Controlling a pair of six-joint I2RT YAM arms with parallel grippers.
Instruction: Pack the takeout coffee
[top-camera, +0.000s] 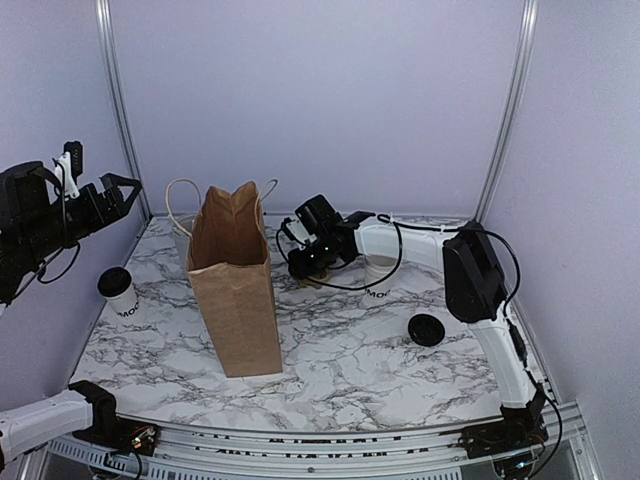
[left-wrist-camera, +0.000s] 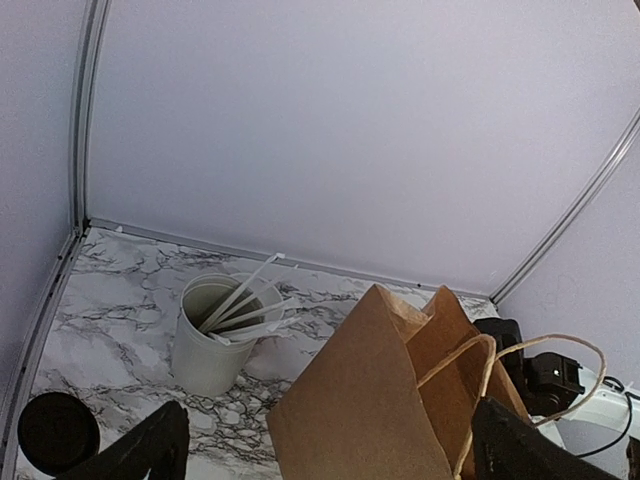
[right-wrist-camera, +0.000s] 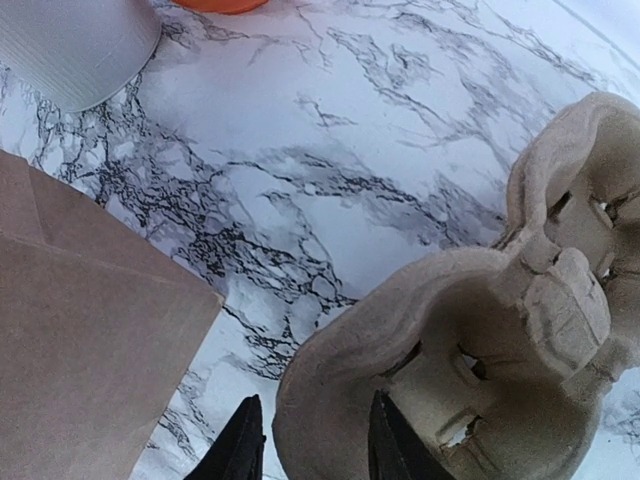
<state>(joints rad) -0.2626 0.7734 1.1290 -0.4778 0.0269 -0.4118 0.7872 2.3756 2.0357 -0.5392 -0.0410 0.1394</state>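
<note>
Jaws of the left gripper (left-wrist-camera: 330, 455) stand spread wide, holding nothing. The takeout coffee (top-camera: 117, 290) stands below them and off to one side, untouched. The right gripper (right-wrist-camera: 312, 450) straddles the rim of a pulp cup carrier (right-wrist-camera: 470, 370); whether it pinches cannot be told. A paper bag (top-camera: 236, 285) stands between it and the takeout coffee.

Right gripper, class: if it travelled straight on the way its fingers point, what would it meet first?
The pulp cup carrier. Its rim sits between the fingers of the right gripper, so it would likely press into that wall at once. The marble table lies beyond.
</note>
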